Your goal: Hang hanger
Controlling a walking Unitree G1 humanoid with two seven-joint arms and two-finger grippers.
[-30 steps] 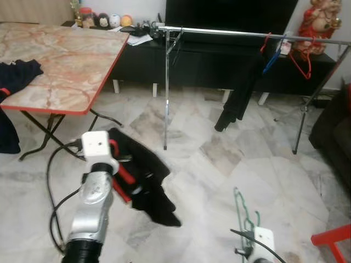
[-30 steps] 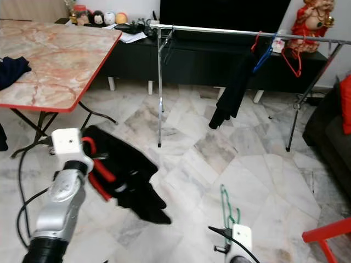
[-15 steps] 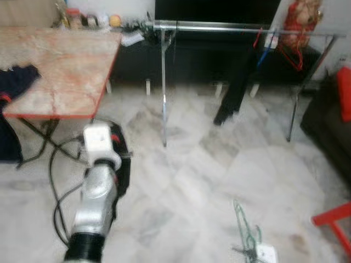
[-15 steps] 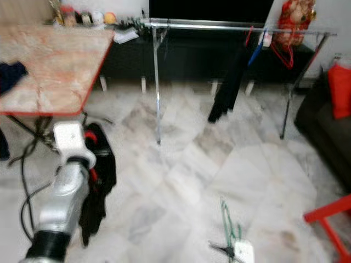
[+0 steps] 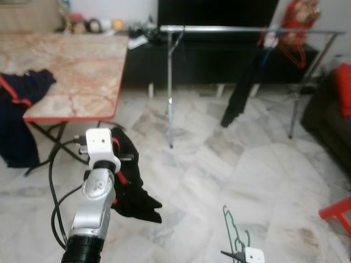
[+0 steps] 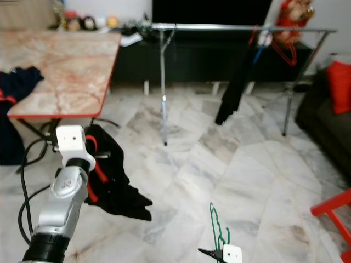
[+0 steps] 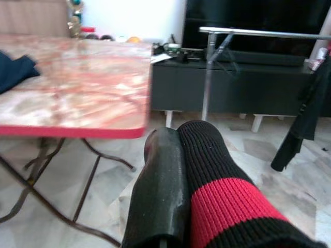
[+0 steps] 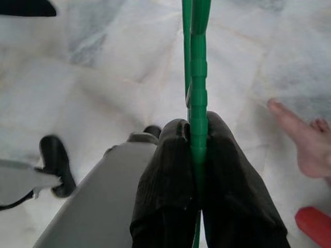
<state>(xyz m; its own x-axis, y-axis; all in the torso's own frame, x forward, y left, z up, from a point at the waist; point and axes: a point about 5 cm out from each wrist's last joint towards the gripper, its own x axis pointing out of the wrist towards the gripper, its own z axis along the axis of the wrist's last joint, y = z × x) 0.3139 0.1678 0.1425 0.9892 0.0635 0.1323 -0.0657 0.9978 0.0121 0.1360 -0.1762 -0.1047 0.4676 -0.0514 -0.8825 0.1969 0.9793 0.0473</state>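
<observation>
1. Right gripper (image 8: 194,142) is pinching a green hanger (image 5: 233,230) tight between both fingers, low and well short of the rail (image 5: 247,28).
2. Left gripper (image 7: 178,155) is clamping a black, red-striped garment (image 5: 131,181), also well short of the rail.
3. Hanger is looking thin, plastic, ridged.
4. Rail is carrying a dark garment (image 5: 241,90) and red hangers (image 5: 290,52).
5. Hanger's lower part is being cut off by the frame edge.

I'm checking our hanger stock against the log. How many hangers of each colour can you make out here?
Green hanger: 1, held in the right gripper
Blue hanger: 1, on the rail
Red hangers: 2, on the rail
Total: 4 that can be made out; the rail's far end is blurred.
</observation>
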